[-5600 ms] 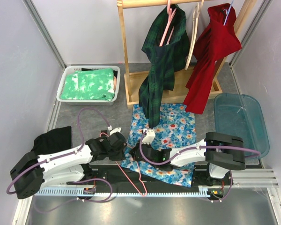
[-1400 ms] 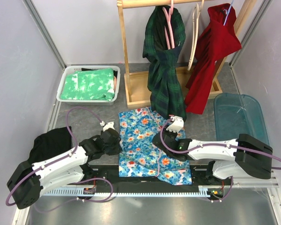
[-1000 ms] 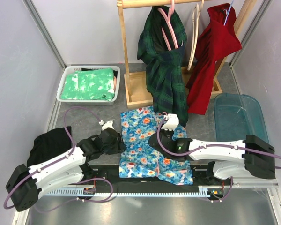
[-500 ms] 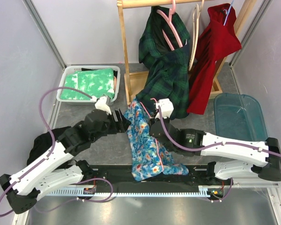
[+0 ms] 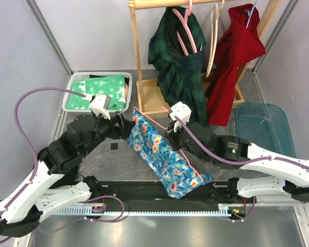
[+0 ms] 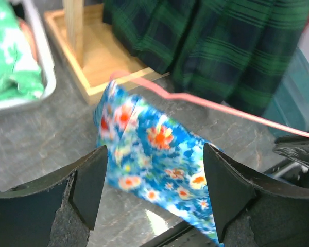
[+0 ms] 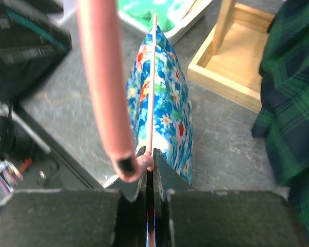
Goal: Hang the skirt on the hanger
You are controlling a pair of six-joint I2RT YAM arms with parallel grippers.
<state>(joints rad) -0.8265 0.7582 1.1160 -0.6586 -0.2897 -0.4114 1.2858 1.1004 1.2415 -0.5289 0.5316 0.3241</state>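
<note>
The right gripper (image 7: pixel 150 165) is clamping its jaws tight on the pink hanger (image 7: pixel 152 77), holding it up above the table (image 5: pixel 126 164). The blue floral skirt (image 5: pixel 162 157) is draping from that hanger, slanting down toward the near edge. The left gripper (image 6: pixel 153 154) is hovering just beside the skirt's upper corner, fingers spread wide and gripping nothing. Behind them, a green plaid garment (image 5: pixel 177 67) is hanging on the wooden rack (image 5: pixel 136 56)
</note>
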